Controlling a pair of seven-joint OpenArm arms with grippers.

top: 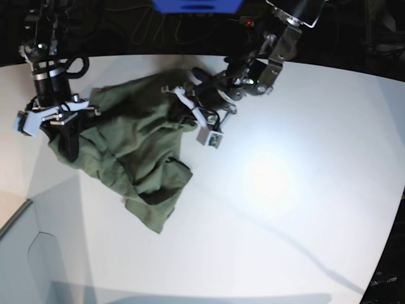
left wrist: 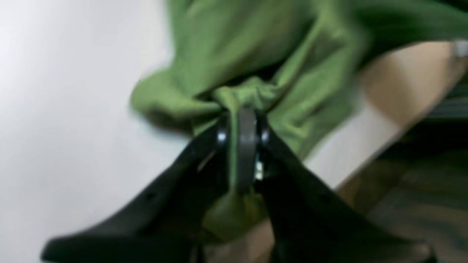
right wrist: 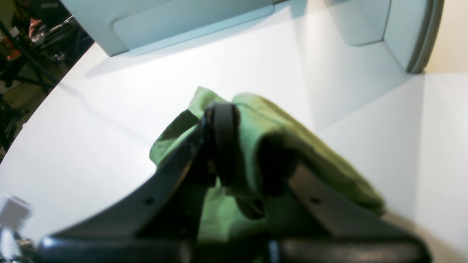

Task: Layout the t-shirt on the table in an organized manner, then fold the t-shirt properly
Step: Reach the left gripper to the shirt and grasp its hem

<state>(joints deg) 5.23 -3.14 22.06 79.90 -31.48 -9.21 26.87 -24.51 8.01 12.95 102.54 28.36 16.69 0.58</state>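
A: Item one, shirt (top: 130,155). Location?
B: Olive-green, crumpled, on the white table (top: 285,190). In the base view it lies in the upper-left part, stretched between the two arms, with a loose tail trailing toward 5 o'clock from the left-hand arm. Not laid flat; deep folds throughout.

A: Item two, left pincer (left wrist: 243,120). Condition?
B: Closed on a bunched pleat of the shirt; cloth bulges above the tips and a scrap shows below them. In the base view it sits at the shirt's 1 o'clock edge. The wrist view is blurred, so which part of the garment is pinched I cannot tell. The table edge runs past at 3 o'clock there, with floor beyond.

A: Item three, right pincer (right wrist: 241,146). Condition?
B: Clamped on the shirt as well. One finger (right wrist: 225,138) shows in front of the cloth; the other is draped over by a fold. In the base view this arm stands at the shirt's 9 o'clock end, the cloth hanging from it down to the table.

A: Other entries?
B: A pale grey-blue panel (right wrist: 175,22) at 12 o'clock in the right wrist view, standing on the table well apart from the shirt.
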